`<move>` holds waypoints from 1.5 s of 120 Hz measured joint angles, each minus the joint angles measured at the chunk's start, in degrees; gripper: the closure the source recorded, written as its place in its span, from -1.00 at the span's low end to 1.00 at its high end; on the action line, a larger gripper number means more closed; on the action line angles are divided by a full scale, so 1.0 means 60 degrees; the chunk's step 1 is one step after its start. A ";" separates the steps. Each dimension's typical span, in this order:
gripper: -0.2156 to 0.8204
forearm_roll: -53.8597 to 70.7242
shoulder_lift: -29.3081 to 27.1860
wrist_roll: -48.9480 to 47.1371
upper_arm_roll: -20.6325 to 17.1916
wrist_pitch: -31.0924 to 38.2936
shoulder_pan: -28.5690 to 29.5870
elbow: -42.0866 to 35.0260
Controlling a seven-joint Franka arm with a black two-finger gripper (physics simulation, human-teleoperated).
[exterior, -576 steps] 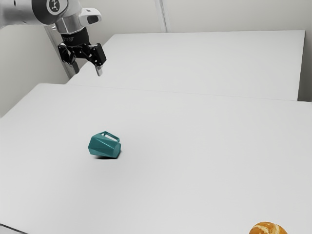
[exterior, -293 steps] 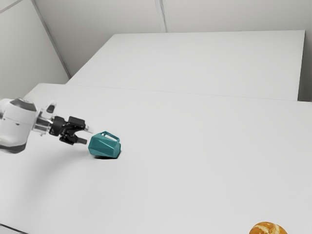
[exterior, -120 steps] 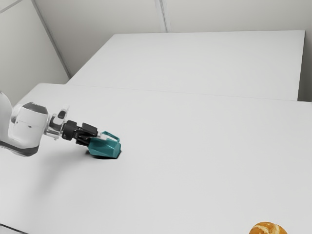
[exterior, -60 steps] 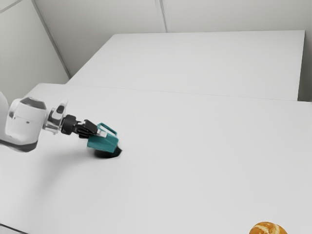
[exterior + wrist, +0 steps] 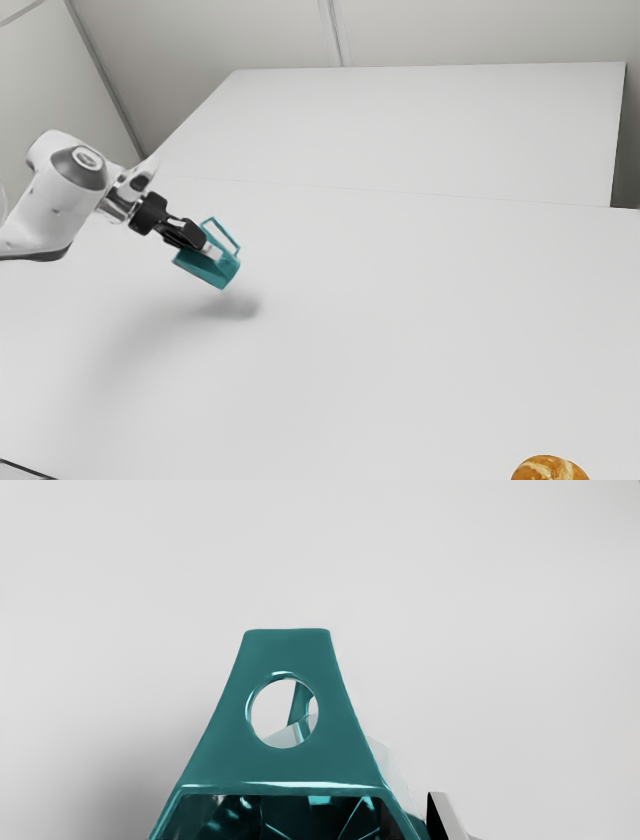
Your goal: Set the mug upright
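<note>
Above the white tabletop (image 5: pixel 400 330), the claw (image 5: pixel 211 250) grips the tilted teal mug (image 5: pixel 205 269). A bread roll (image 5: pixel 548 469) lies well apart.

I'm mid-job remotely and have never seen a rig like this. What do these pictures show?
One robot arm ends in a black two-finger hand. The exterior view comes from a camera at the arm's side; the wrist view comes from one on the hand, looking at the handle and open mouth of the teal mug. The hand holds that mug tilted, above the white table. A round, bread-like item lies near the exterior view's bottom right corner.
</note>
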 joint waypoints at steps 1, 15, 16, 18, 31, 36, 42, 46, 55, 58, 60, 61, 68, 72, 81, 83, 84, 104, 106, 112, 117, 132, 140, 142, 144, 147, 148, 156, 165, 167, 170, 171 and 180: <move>0.89 0.0118 -0.0047 -0.0050 -0.0038 0.0017 0.0015 0.0000; 0.91 0.1660 -0.0513 -0.0807 -0.0461 0.0217 0.0125 0.0002; 0.91 0.1761 -0.0529 -0.0864 -0.0480 0.0228 0.0121 0.0002; 0.91 0.1974 -0.0564 -0.0983 -0.0538 0.0250 0.0132 0.0002; 0.91 0.3277 -0.0774 -0.1823 -0.0996 0.0354 0.0188 0.0001; 0.92 0.3729 -0.0832 -0.2173 -0.1195 0.0381 0.0150 0.0003; 0.92 0.4212 -0.0901 -0.2593 -0.1396 0.0431 0.0017 0.0002; 0.92 0.4512 -0.0941 -0.2872 -0.1514 0.0464 -0.0095 0.0002; 0.92 0.5079 -0.1067 -0.3489 -0.1749 0.0529 -0.0299 -0.0020; 0.92 0.5229 -0.1121 -0.3688 -0.1788 0.0564 -0.0373 -0.0043; 0.92 0.5319 -0.1150 -0.3817 -0.1805 0.0586 -0.0420 -0.0056; 0.92 0.5361 -0.1170 -0.3880 -0.1812 0.0597 -0.0441 -0.0065; 0.92 0.5636 -0.1373 -0.4318 -0.1838 0.0664 -0.0558 -0.0172; 0.92 0.5796 -0.1530 -0.4567 -0.1845 0.0699 -0.0627 -0.0273; 0.92 0.6048 -0.1869 -0.5101 -0.1855 0.0757 -0.0839 -0.0494; 0.92 0.6106 -0.1930 -0.5218 -0.1858 0.0767 -0.0894 -0.0547; 0.92 0.6134 -0.1954 -0.5276 -0.1859 0.0771 -0.0921 -0.0569; 0.92 0.6676 -0.2252 -0.6369 -0.1864 0.0899 -0.1365 -0.1005; 0.92 0.6723 -0.2284 -0.6471 -0.1863 0.0942 -0.1405 -0.1099; 0.92 0.6848 -0.2347 -0.6763 -0.1862 0.1053 -0.1515 -0.1309; 0.92 0.6973 -0.2370 -0.7003 -0.1862 0.1132 -0.1579 -0.1423; 0.92 0.7259 -0.2362 -0.7692 -0.1863 0.1466 -0.1715 -0.1792; 0.93 0.7336 -0.2340 -0.8020 -0.1865 0.1661 -0.1752 -0.1945; 0.93 0.7350 -0.2326 -0.8097 -0.1869 0.1702 -0.1769 -0.1969; 0.93 0.7362 -0.2315 -0.8173 -0.1871 0.1740 -0.1786 -0.1984; 0.93 0.7378 -0.2305 -0.8283 -0.1878 0.1807 -0.1805 -0.2021; 0.93 0.7383 -0.2302 -0.8318 -0.1880 0.1828 -0.1811 -0.2033; 0.93 0.7412 -0.2273 -0.8588 -0.1891 0.1983 -0.1834 -0.2152; 0.93 0.7432 -0.2225 -0.8861 -0.1909 0.2108 -0.1856 -0.2256; 0.93 0.7435 -0.2218 -0.8920 -0.1912 0.2130 -0.1877 -0.2275; 0.93 0.7443 -0.2204 -0.9006 -0.1916 0.2160 -0.1907 -0.2305; 0.93 0.7446 -0.2195 -0.9034 -0.1917 0.2170 -0.1916 -0.2312; 0.93 0.7463 -0.2090 -0.9270 -0.1922 0.2237 -0.1951 -0.2356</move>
